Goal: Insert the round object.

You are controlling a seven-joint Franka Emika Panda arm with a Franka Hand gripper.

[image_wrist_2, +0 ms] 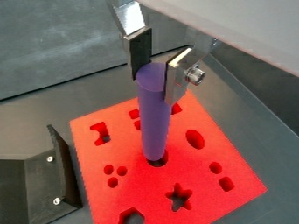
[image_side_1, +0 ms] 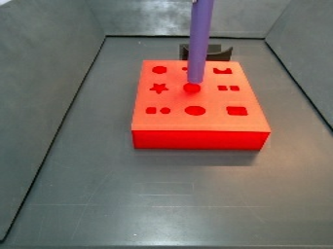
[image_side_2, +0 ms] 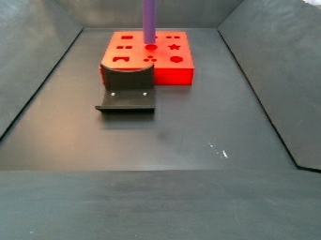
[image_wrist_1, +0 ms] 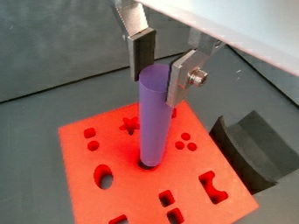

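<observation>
The round object, a long purple peg (image_wrist_1: pixel 153 122), stands upright with its lower end just above the round hole of the red block (image_wrist_1: pixel 135 188). My gripper (image_wrist_1: pixel 159 86) is above the block, its silver fingers (image_wrist_1: pixel 181 79) closed on the peg's top end. Both wrist views show this; the peg (image_wrist_2: pixel 153 122), gripper (image_wrist_2: pixel 156 83) and block (image_wrist_2: pixel 122 149) also appear from the opposite side. In both side views the peg (image_side_1: pixel 200 44) (image_side_2: pixel 149 23) rises from just above the block (image_side_1: pixel 196 131) (image_side_2: pixel 175 73) to the frame's top, and the gripper is out of view.
The dark grey holder (image_wrist_1: pixel 257 149) (image_wrist_2: pixel 30 179) stands right beside the red block, also seen in both side views (image_side_1: pixel 215 51) (image_side_2: pixel 126 89). The block has several other shaped holes. Grey walls enclose the dark floor (image_side_2: pixel 163 159).
</observation>
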